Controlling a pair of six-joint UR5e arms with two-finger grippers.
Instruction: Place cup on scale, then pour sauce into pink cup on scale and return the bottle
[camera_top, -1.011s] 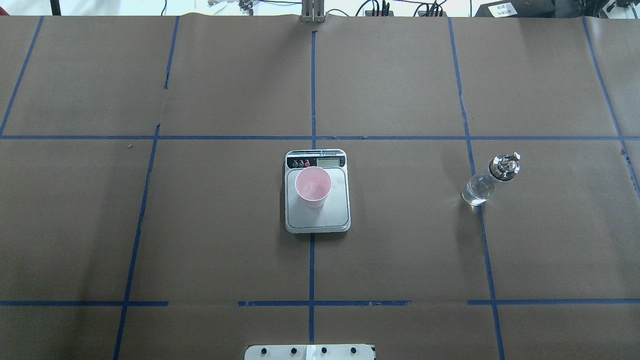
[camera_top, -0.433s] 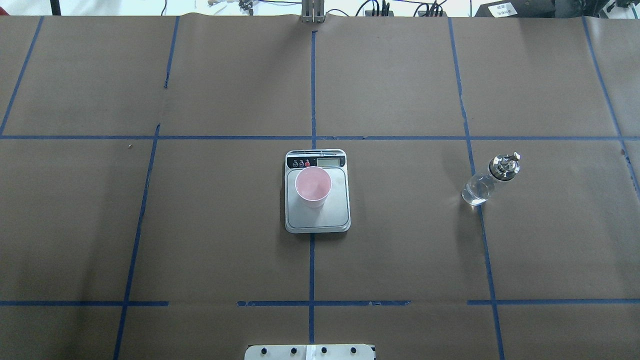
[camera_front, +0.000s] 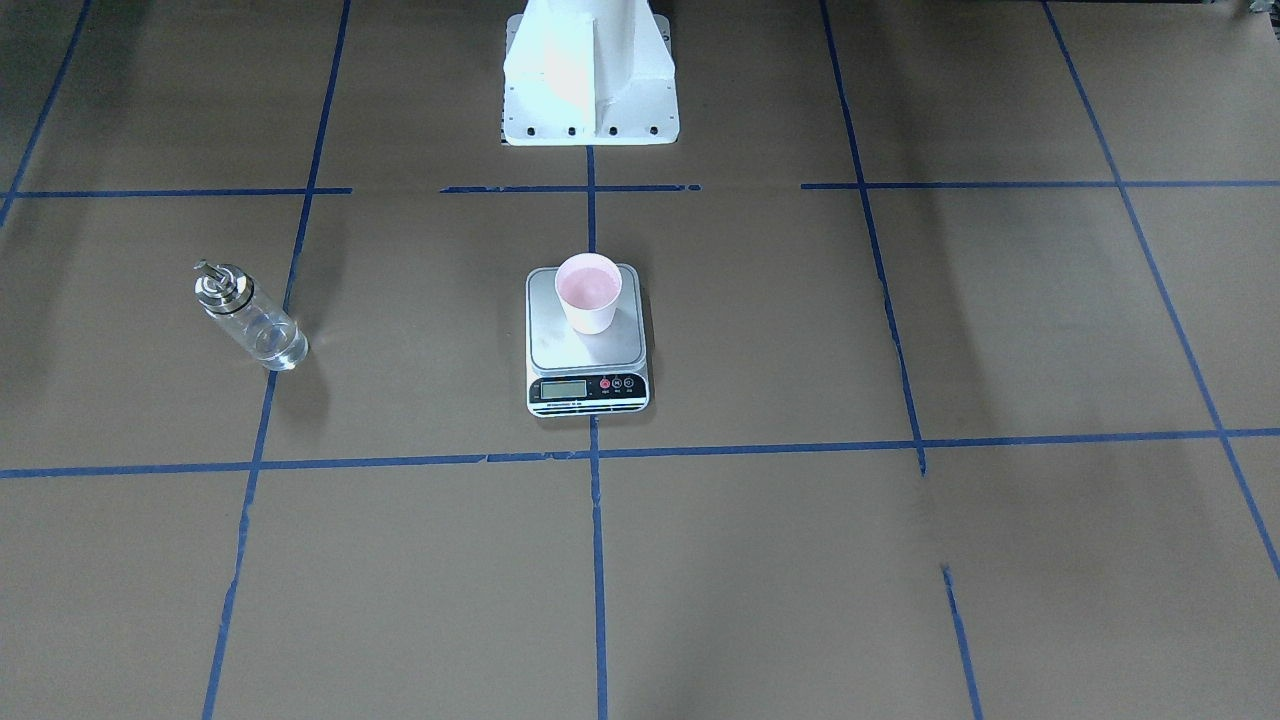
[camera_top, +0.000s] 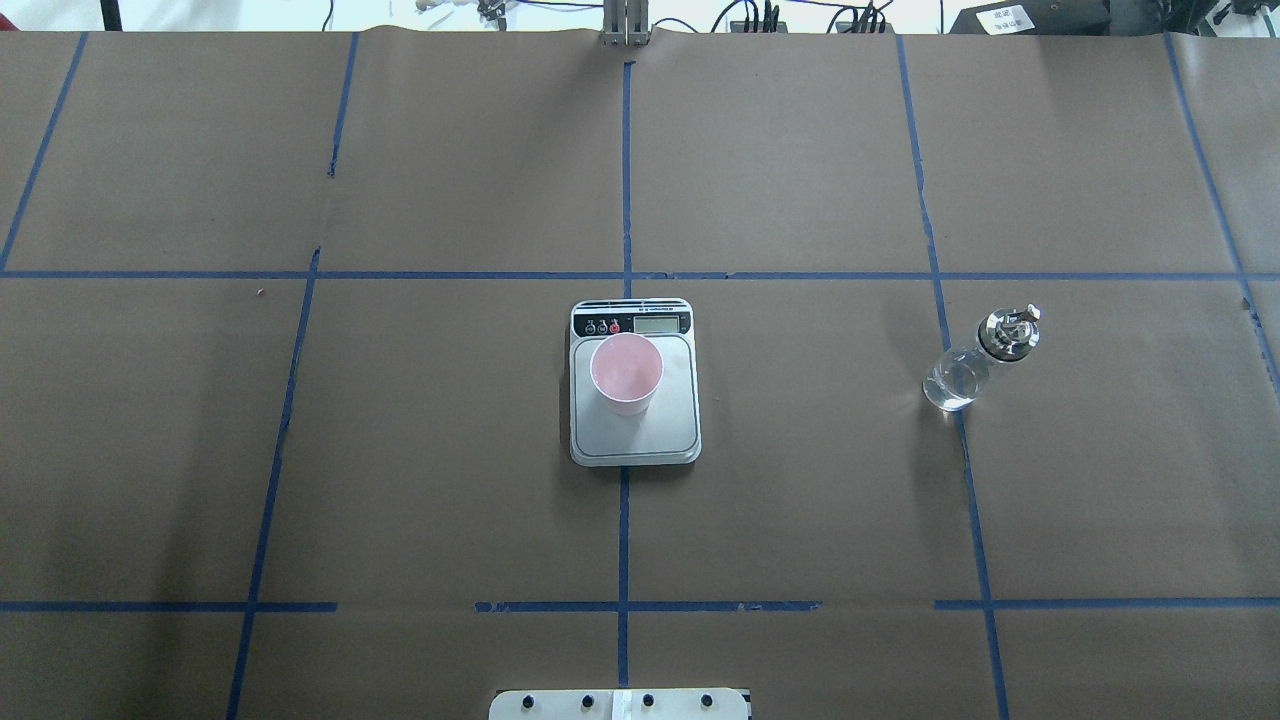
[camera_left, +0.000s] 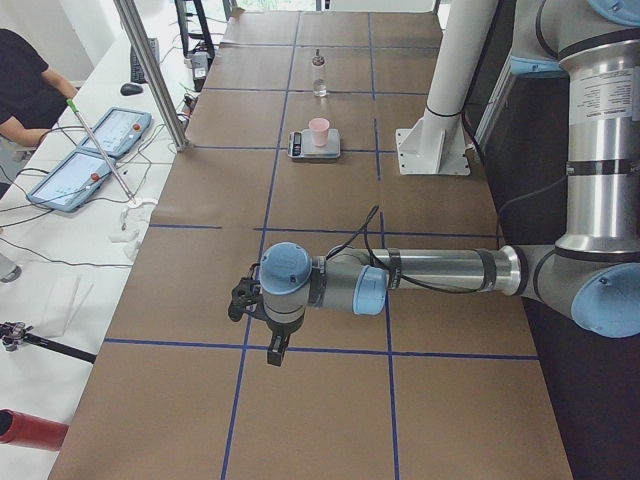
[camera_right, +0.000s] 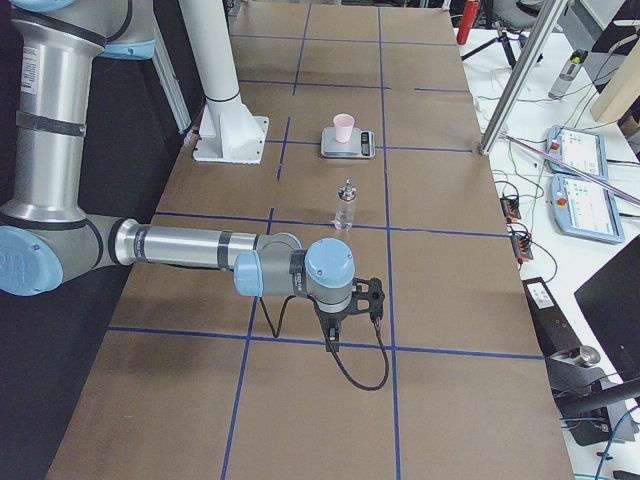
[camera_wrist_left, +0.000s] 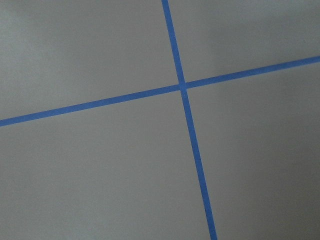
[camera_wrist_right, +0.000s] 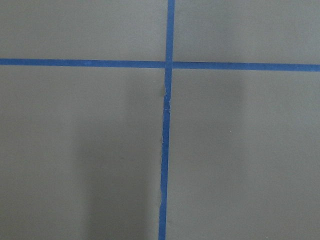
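Blue-taped brown paper (camera_top: 430, 470) covers the bench (camera_top: 800, 500); the cup (camera_top: 626, 375) stands on the scale (camera_top: 640, 440). Well right of the scale, the bottle (camera_top: 962, 375) stands with its long axis vertical, cap uppermost; whether the left and right jaws are parted, I cannot tell.

On the scale (camera_front: 592, 350), the display (camera_front: 563, 388) was too small to be read — whether the left hand (camera_left: 273, 355) or the right hand (camera_right: 332, 344) was open could not be told.

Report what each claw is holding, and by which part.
Nothing: the cup stands free on the scale, the bottle alone on the table; the left claw and right claw hang far from both.
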